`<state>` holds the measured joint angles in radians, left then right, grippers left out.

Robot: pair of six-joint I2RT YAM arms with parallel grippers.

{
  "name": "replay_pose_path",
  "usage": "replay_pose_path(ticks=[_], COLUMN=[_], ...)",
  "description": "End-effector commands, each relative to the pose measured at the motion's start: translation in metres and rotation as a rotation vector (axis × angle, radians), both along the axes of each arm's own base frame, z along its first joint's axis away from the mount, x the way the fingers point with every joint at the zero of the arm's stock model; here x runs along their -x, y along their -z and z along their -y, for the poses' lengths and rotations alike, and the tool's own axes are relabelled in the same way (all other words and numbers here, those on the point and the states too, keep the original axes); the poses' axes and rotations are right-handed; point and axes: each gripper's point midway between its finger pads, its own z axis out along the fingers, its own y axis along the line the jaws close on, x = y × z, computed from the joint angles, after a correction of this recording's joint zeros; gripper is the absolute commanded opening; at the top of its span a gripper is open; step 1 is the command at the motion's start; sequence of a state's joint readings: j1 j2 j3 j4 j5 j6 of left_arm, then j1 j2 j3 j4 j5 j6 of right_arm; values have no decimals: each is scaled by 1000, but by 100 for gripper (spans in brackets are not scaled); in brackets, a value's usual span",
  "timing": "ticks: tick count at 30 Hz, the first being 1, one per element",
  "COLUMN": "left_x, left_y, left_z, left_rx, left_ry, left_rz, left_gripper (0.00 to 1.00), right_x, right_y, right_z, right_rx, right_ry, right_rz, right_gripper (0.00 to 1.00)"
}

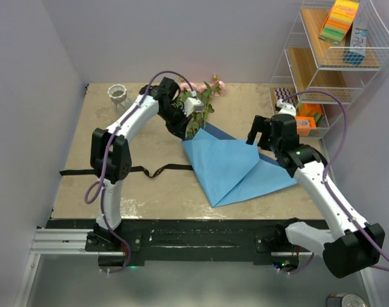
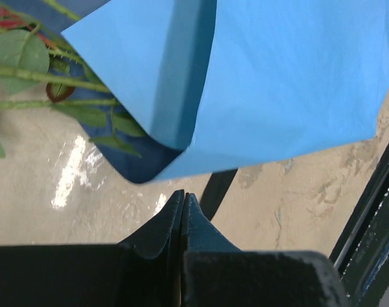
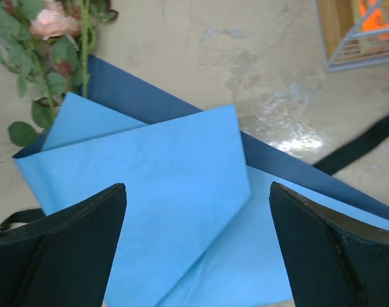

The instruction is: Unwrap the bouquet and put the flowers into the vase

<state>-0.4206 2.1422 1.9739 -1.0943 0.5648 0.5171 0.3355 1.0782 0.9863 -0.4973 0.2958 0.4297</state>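
Unwrapping under way: blue paper (image 1: 230, 163) still folded over the stems, flowers (image 1: 206, 96) lying at its far corner, well apart from the vase (image 1: 119, 94); left gripper (image 2: 183, 199) clenched on nothing visible, right gripper (image 3: 196, 192) spread wide above the paper; next, the paper's folded flap must be grasped and opened.

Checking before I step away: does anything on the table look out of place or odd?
The black ribbon lies loose across the left of the table, the blue paper is still folded over the stems, and the flowers lie flat at its far corner. The vase stands upright. Nothing looks spilled or broken.
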Motion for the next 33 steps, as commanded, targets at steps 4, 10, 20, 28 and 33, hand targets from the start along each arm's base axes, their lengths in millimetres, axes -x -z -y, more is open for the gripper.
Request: replay_pose_path(ticks=[4,10,20,28,33], left_x=[15,24,33,49,56], left_y=[-29,-29,-51,-81,-92], left_z=[-29,-38,-40,-50,-58], left_rx=[50,47,86,119,127], left_ry=[6,5,-13,-34,-48], left_rz=[43,27,51,108,139], left_gripper=[0,0,0,7,9], right_x=[-42,-60,-68,-81,-81], right_y=[22,69,113,119,115], right_z=[-48,-17,-16,-16,-24], right_rx=[-196,-178,-205,-259,-305], right_ry=[-207,-120,-102,-113,-144], right_rz=[-4,-97,-174,-152,-148], right_gripper=[94,91,86,68,42])
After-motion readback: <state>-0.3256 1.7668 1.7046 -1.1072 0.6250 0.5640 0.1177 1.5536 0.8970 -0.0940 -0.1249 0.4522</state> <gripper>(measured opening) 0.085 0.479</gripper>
